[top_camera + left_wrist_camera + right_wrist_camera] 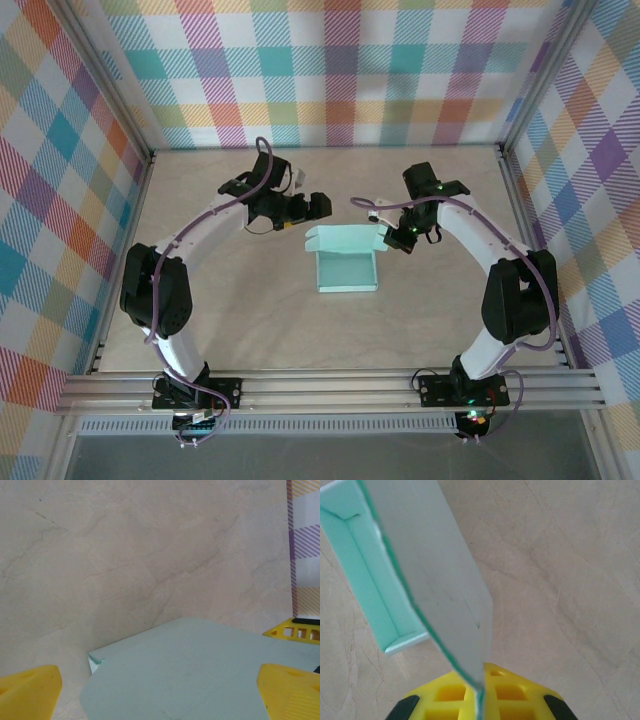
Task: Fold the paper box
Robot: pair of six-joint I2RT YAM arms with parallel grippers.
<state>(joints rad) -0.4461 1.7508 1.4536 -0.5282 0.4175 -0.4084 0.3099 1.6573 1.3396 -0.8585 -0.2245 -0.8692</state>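
At the middle of the counter (240,320) sits the paper box (347,272), a shallow open tray in pale mint with its lid flap standing up along the far edge. The right pincer (396,238) is in at the flap's right end, and it's clenched on the card. In the right wrist view, the thin flap runs edge-on straight down between the yellow pads (450,695), and the tray's hollow opens off to the left. On the other side, the left pincer (305,212) hangs released, jaws spread wide, just beside the flap's left end. In its wrist view, two yellow fingertips (27,690) sit far apart at the bottom corners, with a broad face of the mint card between them. Whether either one touches the card cannot be told. Beyond the box lies bare marbled counter, and plaid walls (330,70) stand around it.
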